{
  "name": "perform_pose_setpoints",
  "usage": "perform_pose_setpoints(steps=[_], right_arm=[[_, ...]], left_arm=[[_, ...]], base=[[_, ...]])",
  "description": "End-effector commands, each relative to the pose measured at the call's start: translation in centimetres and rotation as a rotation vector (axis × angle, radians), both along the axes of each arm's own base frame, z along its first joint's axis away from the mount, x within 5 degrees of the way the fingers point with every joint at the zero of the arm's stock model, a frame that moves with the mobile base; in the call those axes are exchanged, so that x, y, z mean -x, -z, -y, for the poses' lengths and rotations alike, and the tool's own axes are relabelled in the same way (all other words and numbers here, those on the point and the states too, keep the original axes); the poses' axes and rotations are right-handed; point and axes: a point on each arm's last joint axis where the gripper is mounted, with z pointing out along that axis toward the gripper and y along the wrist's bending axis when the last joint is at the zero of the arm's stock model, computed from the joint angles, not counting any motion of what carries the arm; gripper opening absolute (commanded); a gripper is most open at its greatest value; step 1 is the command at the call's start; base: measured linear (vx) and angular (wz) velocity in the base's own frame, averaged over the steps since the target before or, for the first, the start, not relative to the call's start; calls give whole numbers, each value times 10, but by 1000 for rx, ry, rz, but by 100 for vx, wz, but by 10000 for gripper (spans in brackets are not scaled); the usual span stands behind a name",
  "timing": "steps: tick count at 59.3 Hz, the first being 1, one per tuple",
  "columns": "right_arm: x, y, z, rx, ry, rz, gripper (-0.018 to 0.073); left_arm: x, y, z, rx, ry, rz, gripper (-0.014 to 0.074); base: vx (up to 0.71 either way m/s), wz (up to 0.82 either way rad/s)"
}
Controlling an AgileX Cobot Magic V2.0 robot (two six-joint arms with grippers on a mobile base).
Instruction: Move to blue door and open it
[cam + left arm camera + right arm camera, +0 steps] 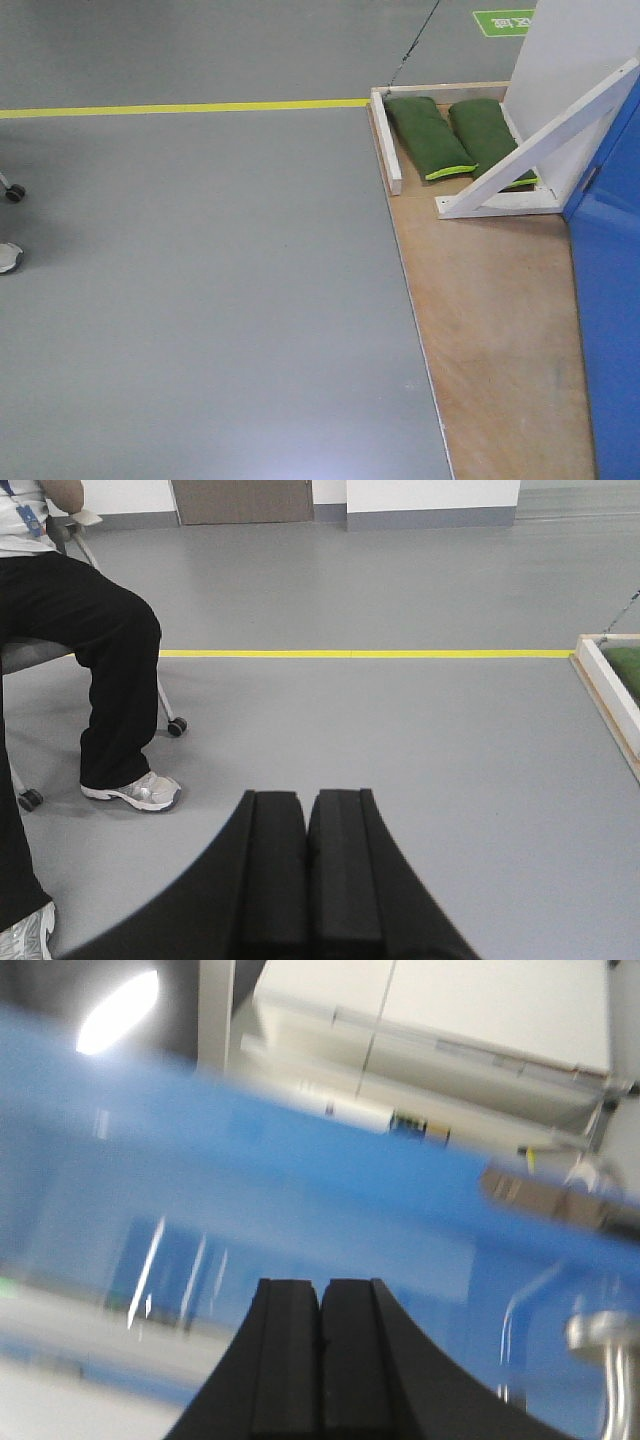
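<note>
Blue fills the right wrist view. The blue door [300,1200] is glossy, blurred and streaked with reflections, right in front of the right gripper [321,1295]. That gripper's 2 black fingers are pressed flat together with nothing between them. Low at the right edge, there's the silver lever handle [605,1335] on the door, off to the side of the gripper and clear of it.

Over to the front view: the door runs down the right edge of the picture, standing on a plywood base [490,330]. A white diagonal brace [545,140] slants up beside it. At the far end of the base, 2 green sandbags [428,137] lie side by side inside a white frame, and the brace crosses in front of the right-hand bag. A yellow line [180,108] runs across the grey floor [200,300] up to that frame.

On the left wrist view, the left gripper [308,810] has its fingers squeezed together too, empty, pointing out over bare floor. A seated person [100,650] in black trousers and pale trainers is at the left, on a wheeled chair.
</note>
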Motion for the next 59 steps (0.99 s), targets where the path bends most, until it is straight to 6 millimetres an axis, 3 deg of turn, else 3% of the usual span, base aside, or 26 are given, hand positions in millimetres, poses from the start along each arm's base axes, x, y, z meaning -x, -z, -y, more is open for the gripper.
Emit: perform_pose_setpoints(steps=[1,16,28,36,45,59], right_arm=[[12,-11,15,-5,94,67,2],[17,-15,80,-100,170,133,2],[0,-21,138,-143,81,117,2],[-9,-27,166,-142,26,112,2],[-24,-37,176,-142,-135,122,2],[-41,-42,165,-159,-365,111,2]], left_arm=[[-1,-6,0,-15,6,87,70],[-1,-6,0,-15,6,87,70],[-1,-6,0,-15,6,87,70],[-1,-6,0,-15,6,87,70],[-1,-6,0,-15,6,87,70],[-1,-6,0,-15,6,87,70]], base=[[0,0],[0,0],[0,0],[0,0],[0,0],[0,0]])
